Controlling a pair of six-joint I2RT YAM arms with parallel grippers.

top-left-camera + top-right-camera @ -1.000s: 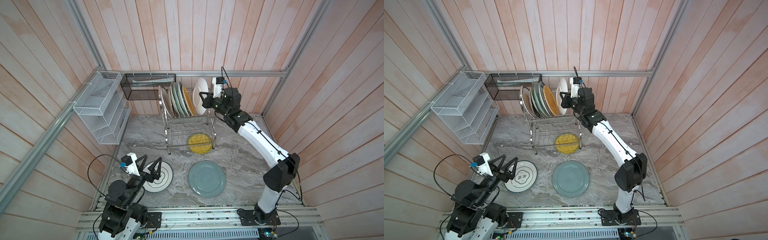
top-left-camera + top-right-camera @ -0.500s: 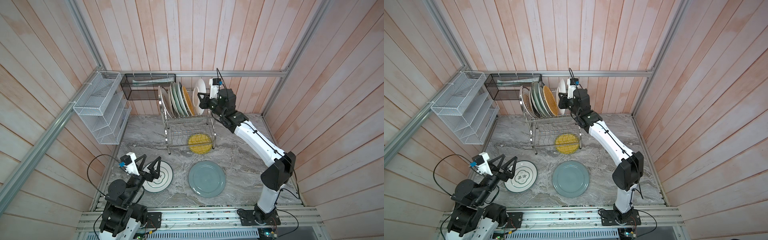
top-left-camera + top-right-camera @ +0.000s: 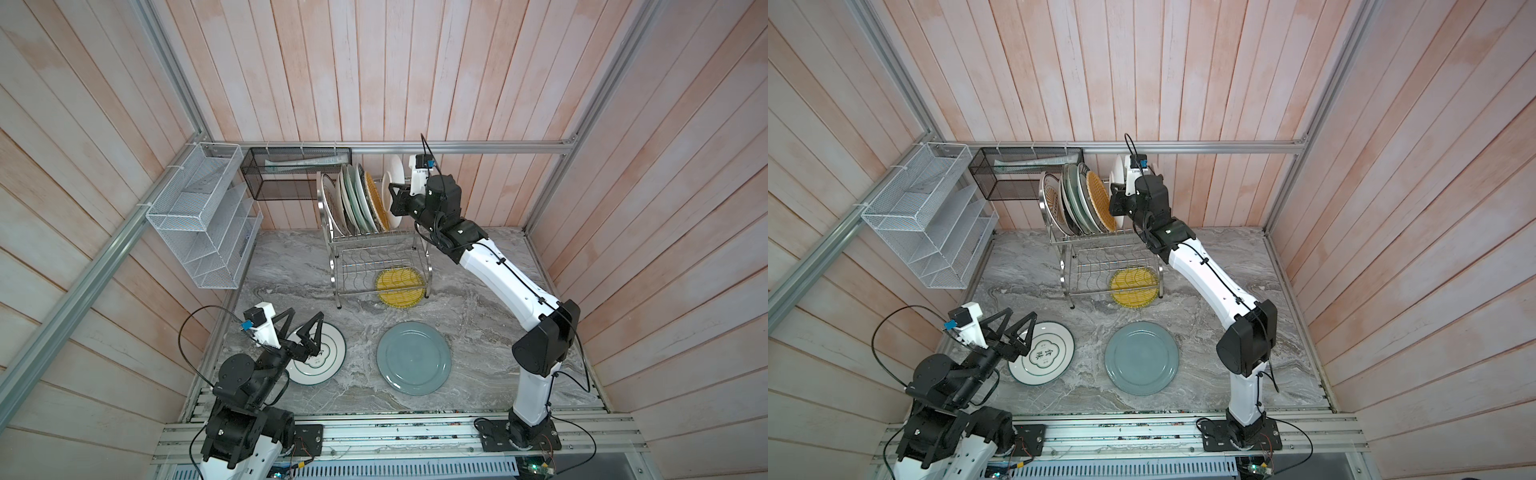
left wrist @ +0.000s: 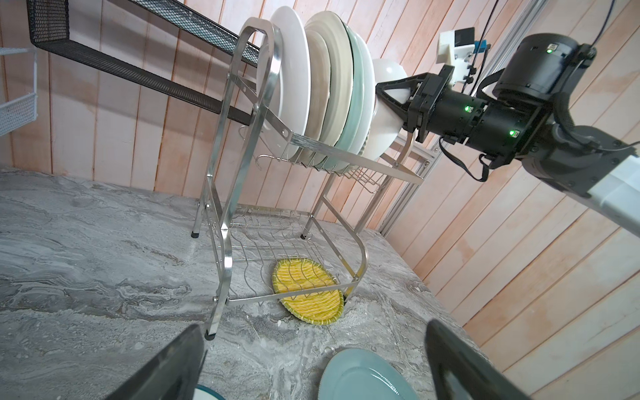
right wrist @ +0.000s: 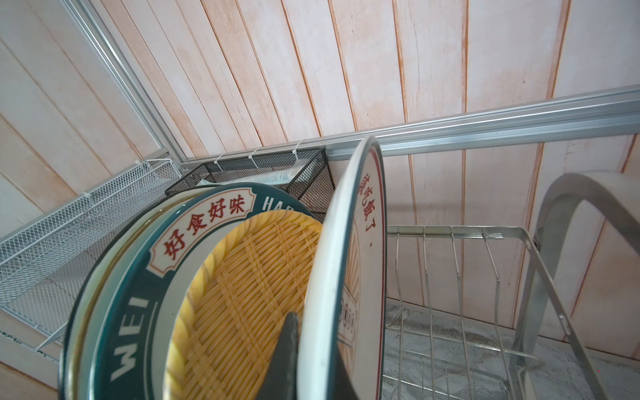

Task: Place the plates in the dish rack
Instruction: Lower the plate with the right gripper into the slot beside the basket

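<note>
The dish rack (image 3: pixel 376 249) (image 3: pixel 1100 253) stands at the back of the marble top, and several plates stand upright in its upper tier (image 4: pixel 329 86). My right gripper (image 3: pixel 392 203) (image 3: pixel 1115 203) (image 5: pixel 318 346) is shut on the rim of a white plate with red print (image 3: pixel 392 180) (image 5: pixel 346 259). It holds the plate on edge beside the racked woven plate (image 5: pixel 249 294), with the lower edge down at the tier's wires. My left gripper (image 3: pixel 305 332) (image 4: pixel 311 367) hangs open over a white plate with a green quatrefoil (image 3: pixel 322 353) (image 3: pixel 1042 353). A grey-blue plate (image 3: pixel 413 358) (image 4: pixel 363 379) lies flat at the front.
A yellow woven plate (image 3: pixel 400 286) (image 4: pixel 308 294) lies on the marble under the rack's lower tier. A white mesh organiser (image 3: pixel 199 220) and a black mesh basket (image 3: pixel 297 174) hang on the back left walls. Aluminium rails edge the work area.
The right arm has carried the white plate to the left, closer to the plates standing in the upper tier. The left arm has not moved.
</note>
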